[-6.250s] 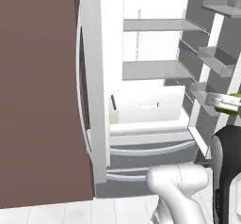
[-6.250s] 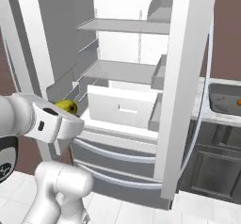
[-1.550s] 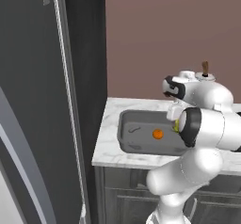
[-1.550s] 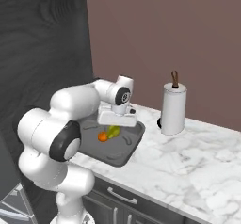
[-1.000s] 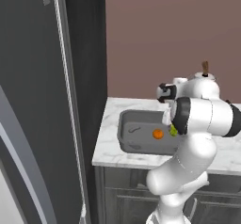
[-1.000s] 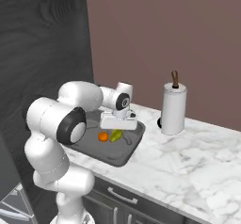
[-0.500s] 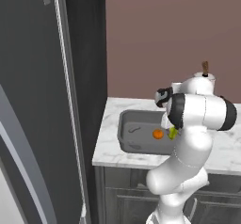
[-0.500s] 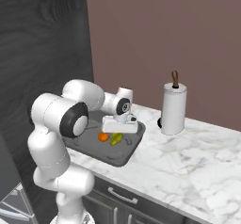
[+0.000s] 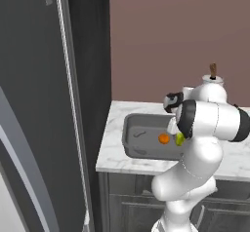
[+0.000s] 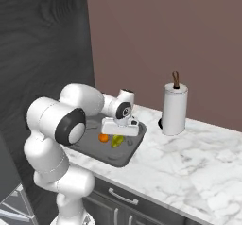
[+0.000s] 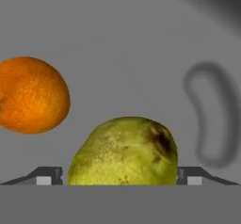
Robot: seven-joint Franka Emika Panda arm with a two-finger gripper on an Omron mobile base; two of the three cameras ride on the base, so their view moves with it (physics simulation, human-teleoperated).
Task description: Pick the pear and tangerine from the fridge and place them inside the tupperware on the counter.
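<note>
My gripper (image 10: 120, 127) hangs right over the pear (image 11: 123, 151), and my fingers are spread wide on both sides of it, not squeezing. The pear lies in the tupperware (image 9: 139, 141) near its middle, just beside the tangerine (image 11: 31, 95). I should close my fingers on the pear, then lift straight up.

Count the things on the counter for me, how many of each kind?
Tangerine: 1
Pear: 1
Tupperware: 1, with both fruits in it
Paper towel roll on its stand: 1
Total: 4
</note>
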